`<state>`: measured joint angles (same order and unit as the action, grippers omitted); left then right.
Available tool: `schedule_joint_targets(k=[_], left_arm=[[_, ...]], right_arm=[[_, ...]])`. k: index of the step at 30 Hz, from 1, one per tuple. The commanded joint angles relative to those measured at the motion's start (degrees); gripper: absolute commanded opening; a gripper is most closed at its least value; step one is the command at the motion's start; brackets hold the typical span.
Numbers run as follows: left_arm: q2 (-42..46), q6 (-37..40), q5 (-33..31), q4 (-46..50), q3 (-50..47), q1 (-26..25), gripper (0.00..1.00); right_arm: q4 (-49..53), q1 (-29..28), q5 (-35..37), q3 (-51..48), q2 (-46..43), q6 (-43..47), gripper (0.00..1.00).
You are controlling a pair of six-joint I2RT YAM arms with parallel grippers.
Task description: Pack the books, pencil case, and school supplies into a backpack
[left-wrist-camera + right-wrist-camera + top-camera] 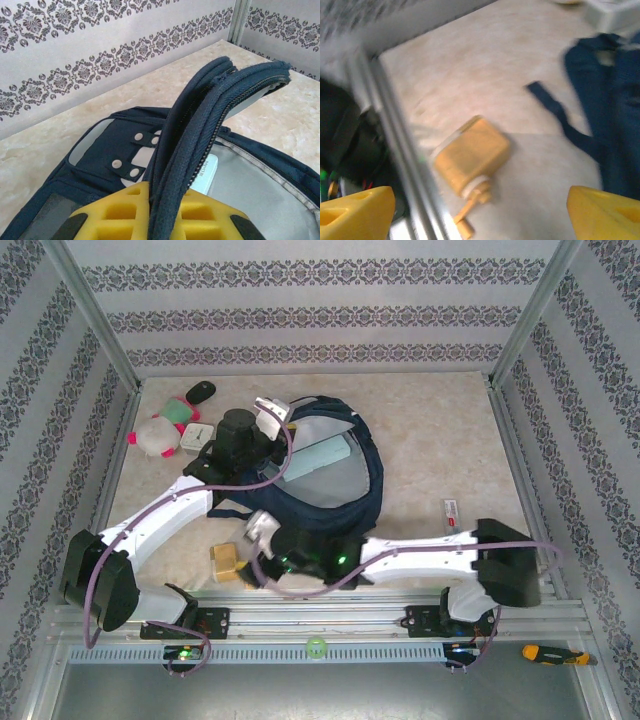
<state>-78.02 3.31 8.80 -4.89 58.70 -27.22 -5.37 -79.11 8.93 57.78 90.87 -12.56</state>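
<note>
Step in hand, as I read it: getting the pencil sharpener [470,157] into the backpack [370,490]. The left hand [167,215] is clenched on the backpack's zippered rim [215,115], holding the mouth up and open. The grey lining [260,200] and the pale-blue pencil case [205,175] sit just beyond its fingers, inside the bag. The right hand [479,207] is released, fingers spread wide, nothing in them. The sharpener lies on its side on the table [470,65] just ahead, roughly centred between the fingers, crank end toward the hand. A loose strap [555,110] and the bag body are off to that hand's right, apart from the sharpener. Next move probably: drop onto the sharpener body, close across the flat sides rather than the crank, lift, carry right over the held-up rim, release beside the pencil case. Risk: the metal rail [402,150] runs close on that hand's left, so there's little room for that finger. Hard to read: the right wrist view is blurred, so crank detail and the finger-to-table gap are unclear. Only the left edge of the bag interior is hidden behind the left arm.
</note>
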Motion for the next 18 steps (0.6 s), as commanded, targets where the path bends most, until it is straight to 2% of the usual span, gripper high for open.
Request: schedule_joint_targets(k=[1, 5, 10, 18], left_arm=[[1.8, -3.1, 0.2, -0.9, 3.4, 1.5, 0.00], [1.6, -4.1, 2.2, -1.4, 3.6, 1.6, 0.00], [1.6, -4.0, 3.5, -0.8, 4.1, 1.7, 0.00], [1.3, -3.5, 4.1, -0.6, 4.2, 1.8, 0.00]], right_arm=[[1.4, -1.1, -5.0, 4.8, 6.2, 18.4, 0.95], [1.2, 0.8, -11.0, 9.0, 14.2, 28.8, 0.98], [0.1, 4.5, -18.7, 10.8, 18.6, 34.1, 0.98], [-0.2, 7.4, -25.1, 13.8, 23.3, 37.8, 0.98]])
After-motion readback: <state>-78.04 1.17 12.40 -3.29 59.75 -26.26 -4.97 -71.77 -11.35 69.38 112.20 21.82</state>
